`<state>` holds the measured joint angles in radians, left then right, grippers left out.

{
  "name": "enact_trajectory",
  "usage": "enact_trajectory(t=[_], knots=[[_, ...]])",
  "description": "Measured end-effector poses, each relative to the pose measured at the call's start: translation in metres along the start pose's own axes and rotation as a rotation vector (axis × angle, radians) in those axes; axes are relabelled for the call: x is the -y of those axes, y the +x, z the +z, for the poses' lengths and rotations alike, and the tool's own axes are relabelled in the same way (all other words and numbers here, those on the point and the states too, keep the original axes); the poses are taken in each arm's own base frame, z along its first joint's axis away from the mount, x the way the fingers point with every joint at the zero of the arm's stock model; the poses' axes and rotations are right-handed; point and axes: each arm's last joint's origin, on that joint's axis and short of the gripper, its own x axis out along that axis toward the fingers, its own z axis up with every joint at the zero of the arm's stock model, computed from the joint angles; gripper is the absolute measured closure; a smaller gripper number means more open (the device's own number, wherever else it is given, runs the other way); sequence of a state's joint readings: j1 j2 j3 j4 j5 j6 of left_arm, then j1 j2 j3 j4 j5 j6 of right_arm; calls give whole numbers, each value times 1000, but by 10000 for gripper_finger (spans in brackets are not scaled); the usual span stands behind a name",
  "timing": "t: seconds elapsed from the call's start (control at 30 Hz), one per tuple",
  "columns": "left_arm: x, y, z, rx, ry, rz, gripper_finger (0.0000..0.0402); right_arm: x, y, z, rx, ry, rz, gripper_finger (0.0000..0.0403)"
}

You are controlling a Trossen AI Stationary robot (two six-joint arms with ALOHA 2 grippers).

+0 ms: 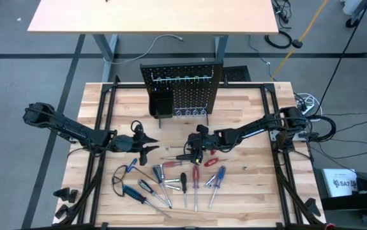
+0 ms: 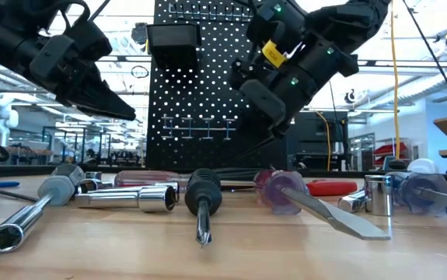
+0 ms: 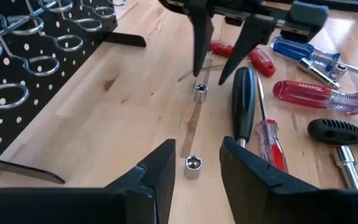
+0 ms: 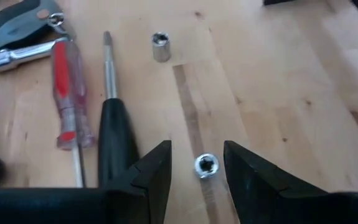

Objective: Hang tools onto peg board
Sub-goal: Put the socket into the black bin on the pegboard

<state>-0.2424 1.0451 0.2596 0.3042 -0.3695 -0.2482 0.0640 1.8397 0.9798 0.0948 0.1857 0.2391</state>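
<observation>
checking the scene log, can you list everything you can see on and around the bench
peg board: one, black, upright at the table's far edge, metal hooks on it
bin: one, black, on the peg board's left side
sockets: two, silvery, one on the table beyond the left tool's fingertips, one between the right tool's fingers
black-handled screwdriver: one, lying beside the sockets
red-handled screwdrivers: several, among the tools spread on the near half
blue-handled screwdrivers: a few, near half
table: one, tan wood
second table: one, tan, beyond the bench
left tool: one, black, open, low over the table
right tool: one, black, open, facing the left one
</observation>
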Motion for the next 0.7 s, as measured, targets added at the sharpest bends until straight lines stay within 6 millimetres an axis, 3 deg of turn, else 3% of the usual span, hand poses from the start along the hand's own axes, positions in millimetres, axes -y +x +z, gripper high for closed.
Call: enact_trajectory(t=[0.5,0.7], knots=[[0,0,0,0,-7,0,274,6,2,-8,-24,-24,-17,266],[0,0,0,2,-14,4,274,5,2,-3,31,-35,2,266]])
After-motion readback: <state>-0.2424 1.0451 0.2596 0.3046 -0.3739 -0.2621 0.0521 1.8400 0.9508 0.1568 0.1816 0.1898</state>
